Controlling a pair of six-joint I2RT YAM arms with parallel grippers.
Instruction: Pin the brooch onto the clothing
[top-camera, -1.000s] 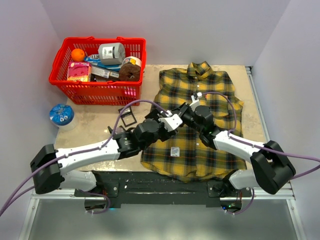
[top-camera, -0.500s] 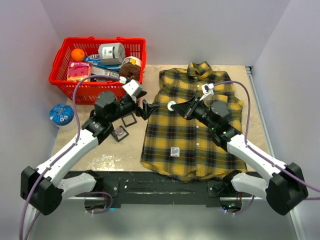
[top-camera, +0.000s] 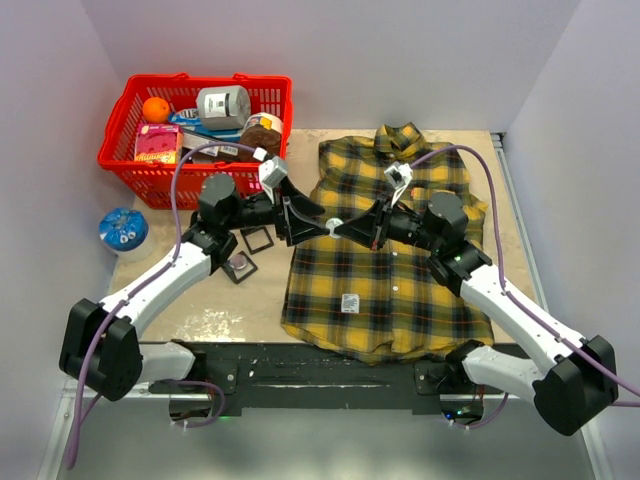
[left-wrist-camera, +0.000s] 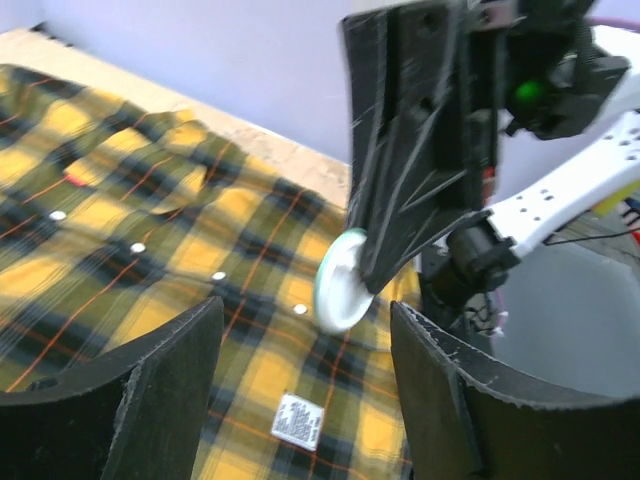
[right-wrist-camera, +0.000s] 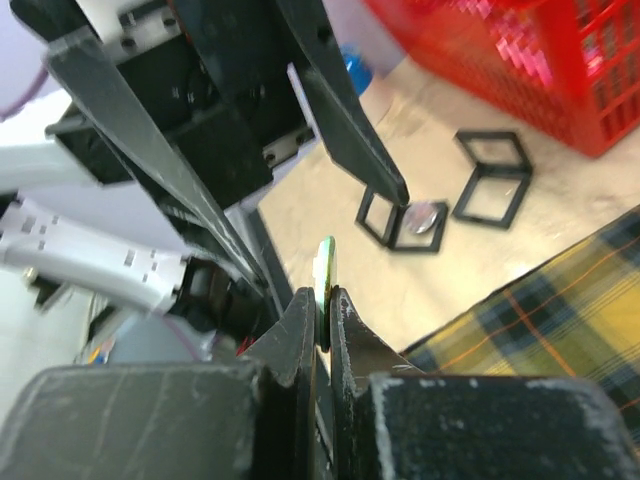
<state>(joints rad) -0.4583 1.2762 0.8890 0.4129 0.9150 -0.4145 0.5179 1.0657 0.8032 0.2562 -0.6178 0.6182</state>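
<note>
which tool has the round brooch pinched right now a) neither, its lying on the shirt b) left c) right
c, the right tool is shut on the brooch above the shirt, while the left tool faces it open and empty.

Left wrist view: brooch (left-wrist-camera: 340, 296) partly covered by a right gripper (right-wrist-camera: 322, 303) finger; fastening side not visible. Right wrist view: disc seen edge-on, lower part buried between the fingers. Shirt (left-wrist-camera: 150, 230) cropped at left and bottom edges, its near part behind left gripper (left-wrist-camera: 305, 315) fingers (left-wrist-camera: 150, 400). Red basket (right-wrist-camera: 520, 60) blurred, cropped top and right.
</note>
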